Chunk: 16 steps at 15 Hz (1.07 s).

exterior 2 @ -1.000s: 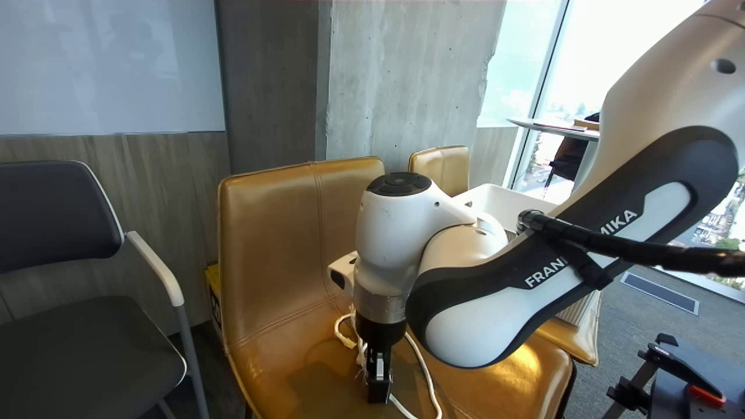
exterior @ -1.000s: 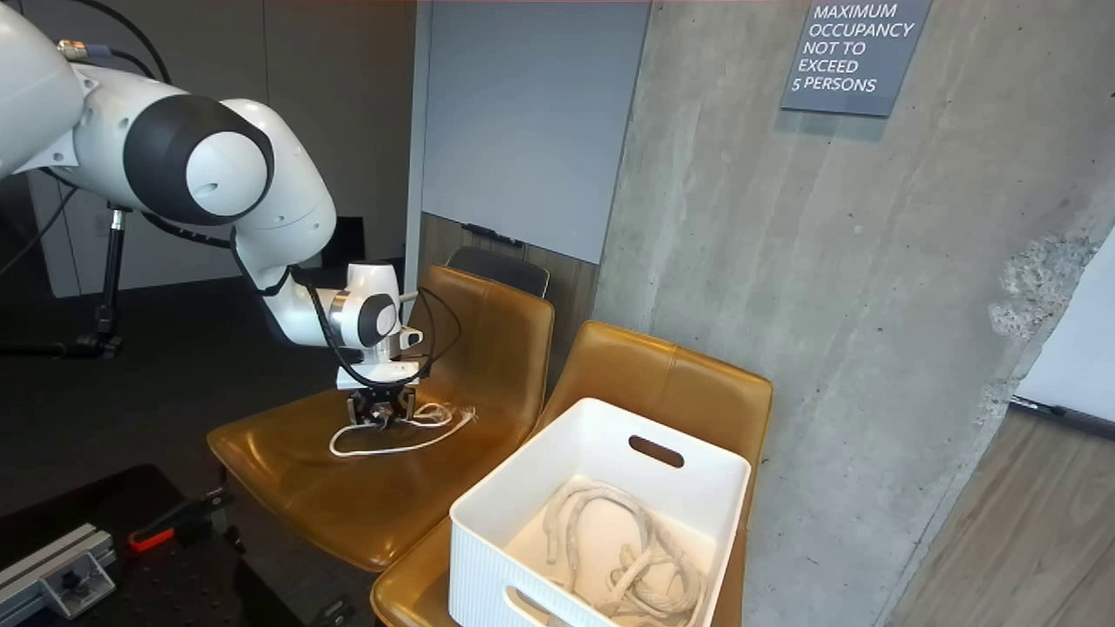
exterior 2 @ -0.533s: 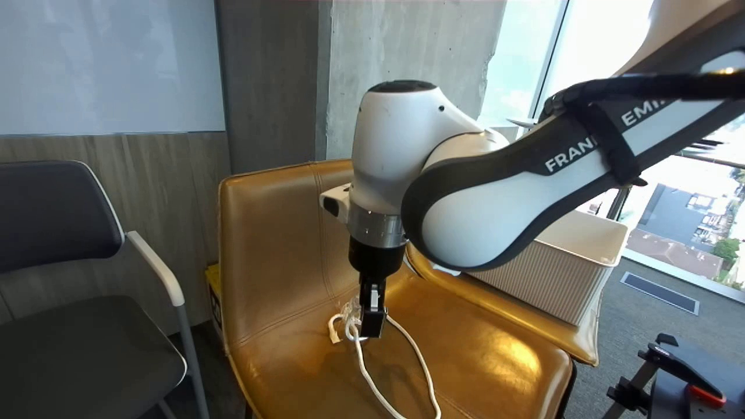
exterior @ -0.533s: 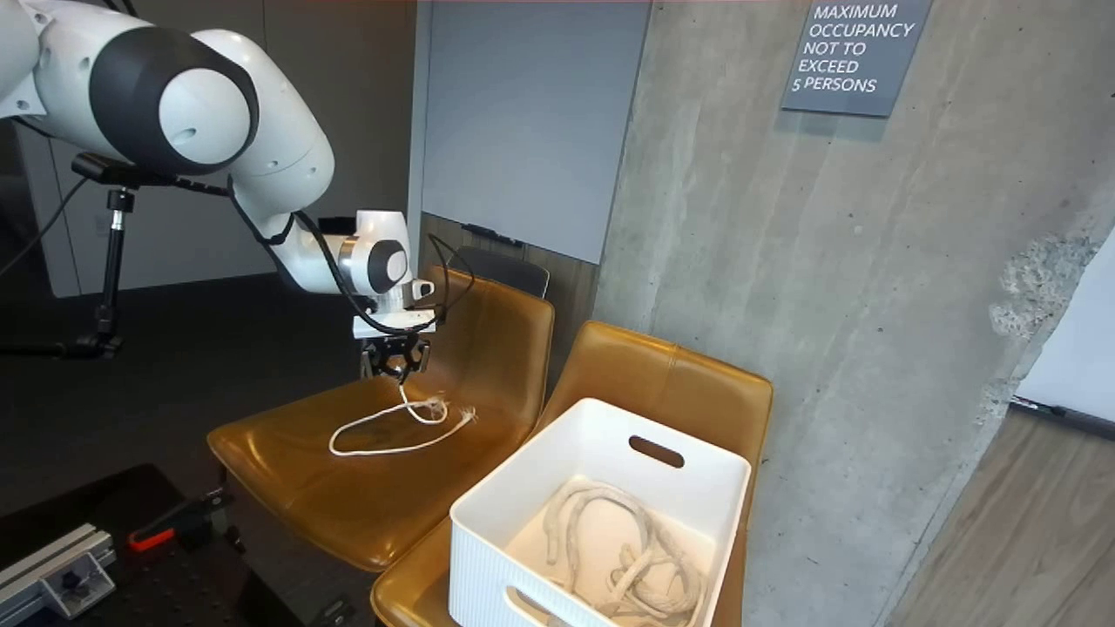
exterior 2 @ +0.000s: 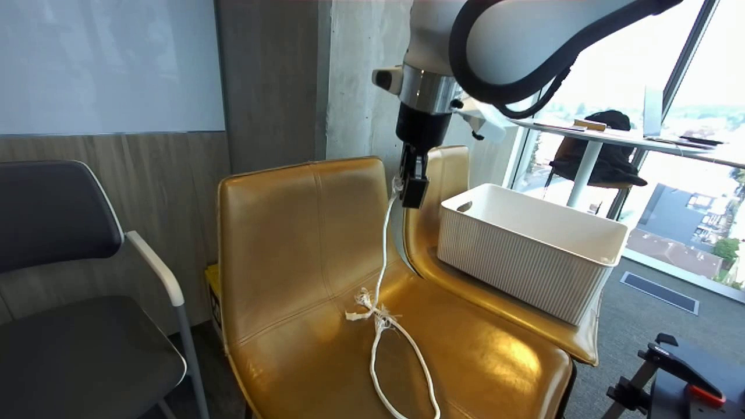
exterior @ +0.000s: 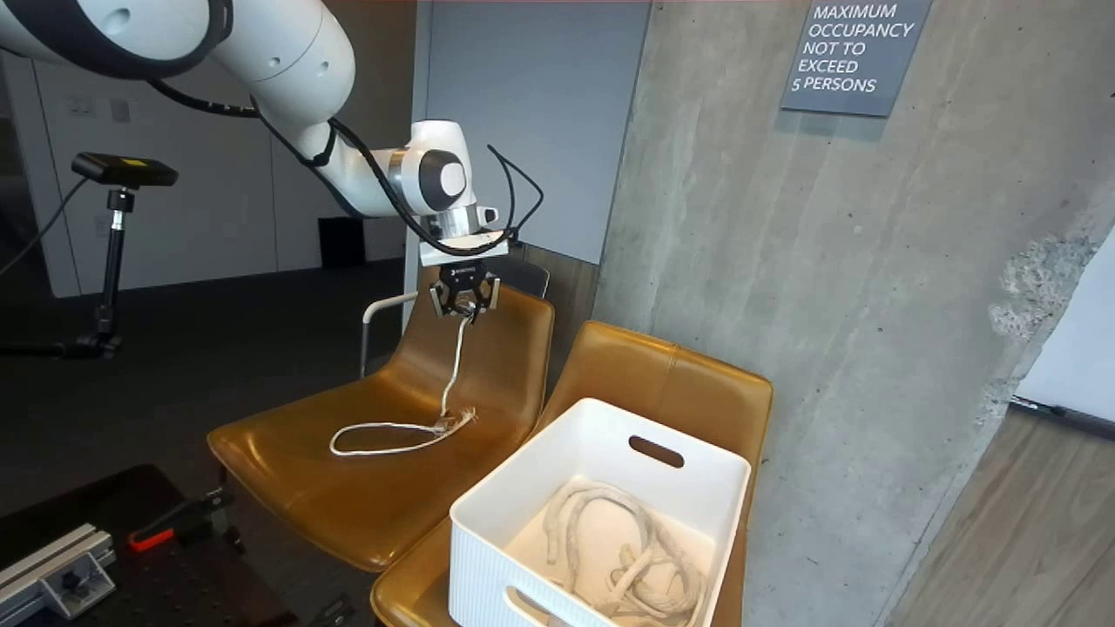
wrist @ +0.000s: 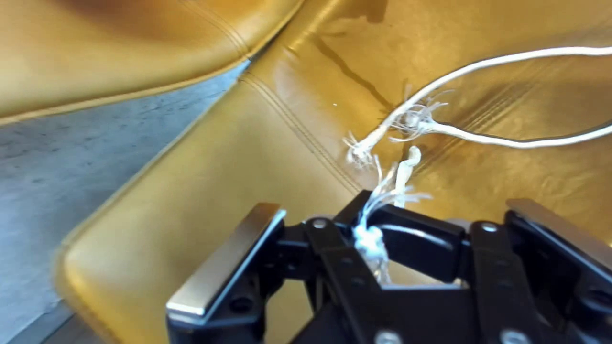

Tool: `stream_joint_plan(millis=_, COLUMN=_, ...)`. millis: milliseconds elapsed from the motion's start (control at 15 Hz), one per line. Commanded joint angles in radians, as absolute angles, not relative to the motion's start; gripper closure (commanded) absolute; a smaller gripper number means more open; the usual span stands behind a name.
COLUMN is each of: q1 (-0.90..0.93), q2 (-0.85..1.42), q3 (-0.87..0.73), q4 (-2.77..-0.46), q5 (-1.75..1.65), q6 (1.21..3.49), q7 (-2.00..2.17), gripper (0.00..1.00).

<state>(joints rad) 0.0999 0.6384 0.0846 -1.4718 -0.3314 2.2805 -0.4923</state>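
Claw [exterior: 468, 310] is pinching closed on the upper end of a white rope [exterior 2: 385, 247], well above the surface [exterior: 348, 496] (brown leather seat). Rope is hanging nearly straight down, its lower end appearing to reach the surface beside a looped rope [wrist: 559, 51]. I'm reading these as two pieces; ends are crowding together, so can't be certain.

Handling: I'm expecting light and limp, folding anywhere, useless for pushing. Fibre should be gripping fine, not slippery. Not fragile overall, but the frayed end is probably shedding strands. Best hold: sound cord just below the fray. Claw is sitting close to that, with a tuft poking up past its grip in the wrist view.

Looks: thin, round, off-white; top end is splaying into loose hairs, lower tip is looking blunter, maybe wrapped. Looped rope is spreading to the right in the wrist view, both ends fraying.

Around: white bin [exterior: 479, 557] is sitting right of the surface in both exterior views, on a neighbouring chair [exterior: 662, 366], rope coils [exterior: 675, 601] lying inside.
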Motion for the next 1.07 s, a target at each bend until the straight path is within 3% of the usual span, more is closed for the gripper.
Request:
stream_joint_plan(millis=0, q1=0.047, q2=0.549, q3=0.059, q4=-1.42, q5=-0.336, q6=2.203, q7=-0.559, gripper=1.0)
stream_joint_plan(millis=400, q1=-0.057, q2=0.435, q3=-0.022, q4=-1.339, q5=-0.34, q6=2.127, q7=-0.625, gripper=1.0)
stream_joint_plan(millis=1000, q1=-0.244, q2=0.34, q3=-0.088, q4=-1.632, q5=-0.237, q6=2.192, q7=-0.659, gripper=1.0)
